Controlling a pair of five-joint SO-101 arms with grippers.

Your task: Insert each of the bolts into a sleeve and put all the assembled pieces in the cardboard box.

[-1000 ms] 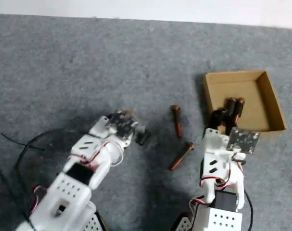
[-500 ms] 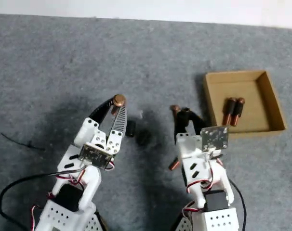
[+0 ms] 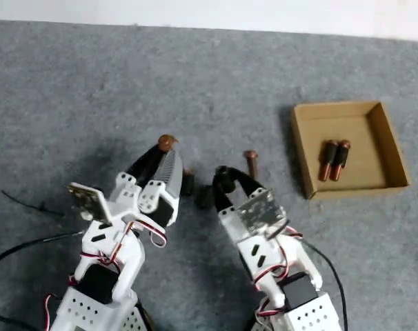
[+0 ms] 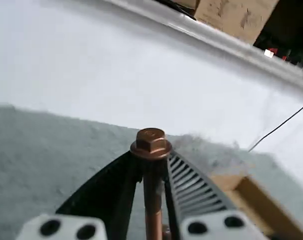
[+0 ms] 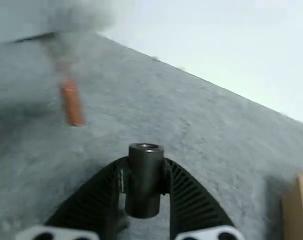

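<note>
My left gripper (image 3: 165,150) is shut on a copper bolt (image 3: 167,143), held head-up between its fingers (image 4: 152,165). My right gripper (image 3: 226,179) stands just to the right of it, shut on a black sleeve (image 5: 144,172) whose open end points up. The bolt's shank (image 5: 71,102) shows blurred ahead of the sleeve. Two more black sleeves (image 3: 188,184) (image 3: 204,196) lie on the mat between the two grippers. A loose bolt (image 3: 251,164) lies right of them. The cardboard box (image 3: 378,121) at the right holds two assembled pieces (image 3: 332,160).
The grey mat (image 3: 92,89) is open to the left and behind the arms. A thin black cable (image 3: 30,205) lies at the left, near the left arm. The box's corner (image 4: 251,197) shows beyond the left fingers.
The right arm swung left from the box to the middle, beside the left gripper. The left arm lifted the bolt off the mat and turned it upright.
</note>
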